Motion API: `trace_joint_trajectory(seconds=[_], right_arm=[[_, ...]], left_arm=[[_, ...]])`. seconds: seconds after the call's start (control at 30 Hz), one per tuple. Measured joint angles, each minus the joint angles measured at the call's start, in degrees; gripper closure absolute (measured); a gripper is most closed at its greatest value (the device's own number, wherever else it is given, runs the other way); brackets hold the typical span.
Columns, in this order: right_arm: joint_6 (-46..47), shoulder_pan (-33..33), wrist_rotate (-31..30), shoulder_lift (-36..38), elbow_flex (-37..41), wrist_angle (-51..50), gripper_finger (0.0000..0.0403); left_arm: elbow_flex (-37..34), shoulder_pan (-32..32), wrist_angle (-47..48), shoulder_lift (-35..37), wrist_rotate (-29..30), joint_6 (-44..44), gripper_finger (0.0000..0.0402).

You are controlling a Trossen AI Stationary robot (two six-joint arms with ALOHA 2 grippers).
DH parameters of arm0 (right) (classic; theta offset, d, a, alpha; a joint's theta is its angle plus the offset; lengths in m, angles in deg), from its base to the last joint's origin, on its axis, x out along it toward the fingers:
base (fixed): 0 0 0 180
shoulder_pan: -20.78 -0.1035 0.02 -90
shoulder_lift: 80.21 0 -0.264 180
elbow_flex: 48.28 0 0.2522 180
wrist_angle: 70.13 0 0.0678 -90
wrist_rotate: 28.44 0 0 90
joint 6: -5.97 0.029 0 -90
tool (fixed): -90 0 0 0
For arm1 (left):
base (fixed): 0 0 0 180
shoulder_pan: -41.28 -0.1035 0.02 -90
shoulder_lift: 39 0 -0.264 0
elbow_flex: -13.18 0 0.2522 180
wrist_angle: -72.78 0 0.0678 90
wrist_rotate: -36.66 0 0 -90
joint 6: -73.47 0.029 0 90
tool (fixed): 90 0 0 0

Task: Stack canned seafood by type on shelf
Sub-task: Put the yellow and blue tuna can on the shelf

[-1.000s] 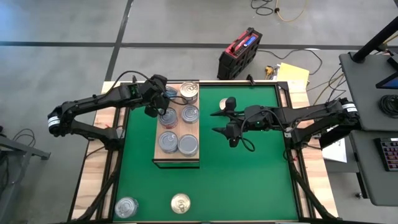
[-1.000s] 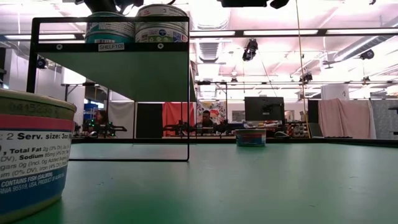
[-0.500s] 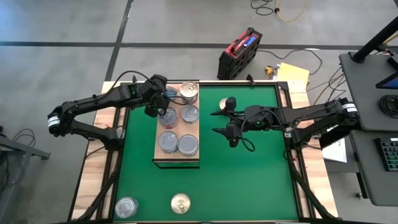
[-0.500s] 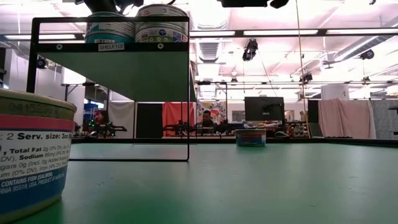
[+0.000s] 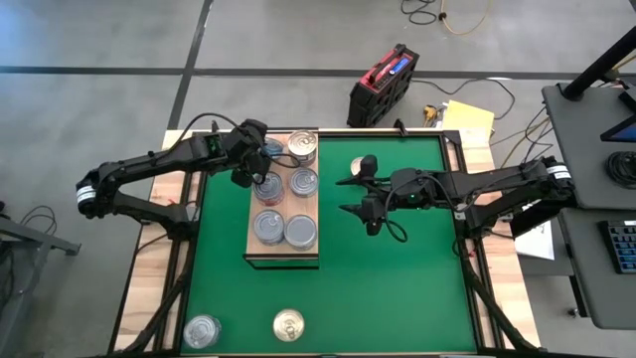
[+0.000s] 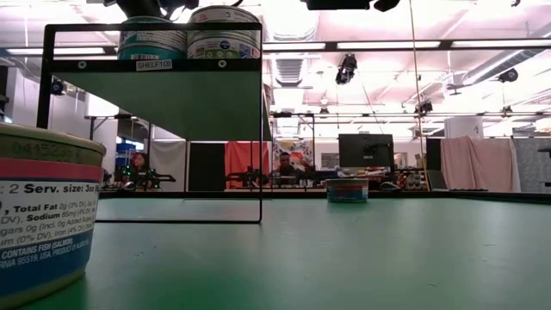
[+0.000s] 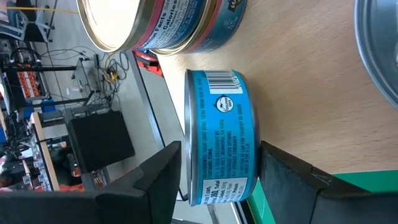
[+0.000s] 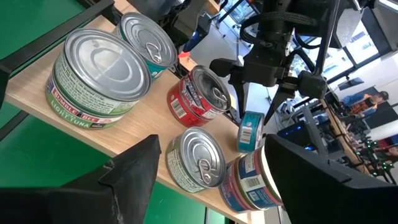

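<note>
Wooden shelf (image 5: pixel 284 254) already carrying most of the tins: one pair at its near end, another pair plus a further tin at the far end, at least one of them a two-high stack (image 8: pixel 99 78) as seen from the right wrist. Sorting by type only partly readable from above, so not judged finished.

Left gripper (image 5: pixel 255 171) over the far left part of the shelf, fingers on either side of a blue tin (image 7: pixel 221 137). Tin standing on its edge against the wood, flat faces toward the fingers, not yet laid flat. Fingers close to both faces, but clamped or just let go: cannot tell.

Right gripper (image 5: pixel 346 196) waiting above the green mat (image 5: pixel 397 288), just beside the shelf, fingers spread apart and holding nothing.

Left to do, by the look of it: settling the blue tin flat with its own kind, then fetching three stragglers from the mat, a silver-lidded tin (image 5: pixel 202 331) and a gold-lidded tin (image 5: pixel 288 324) at the near edge and a pale-lidded tin farther back by the right gripper. Roughly two thirds through, as a guess.
</note>
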Motion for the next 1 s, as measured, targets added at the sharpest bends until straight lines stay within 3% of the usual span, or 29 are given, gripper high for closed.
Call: trace_joint_trajectory(seconds=[0.6, 1.0], right_arm=[[0.1, 0.0, 0.0, 0.0, 0.0, 0.0, 0.0103], [0.1, 0.0, 0.0, 0.0, 0.0, 0.0, 0.0123]], left_arm=[[0.0, 0.0, 0.0, 0.0, 0.0, -0.5, 0.0193], [0.0, 0.0, 0.0, 0.0, 0.1, -1.1, 0.0193]])
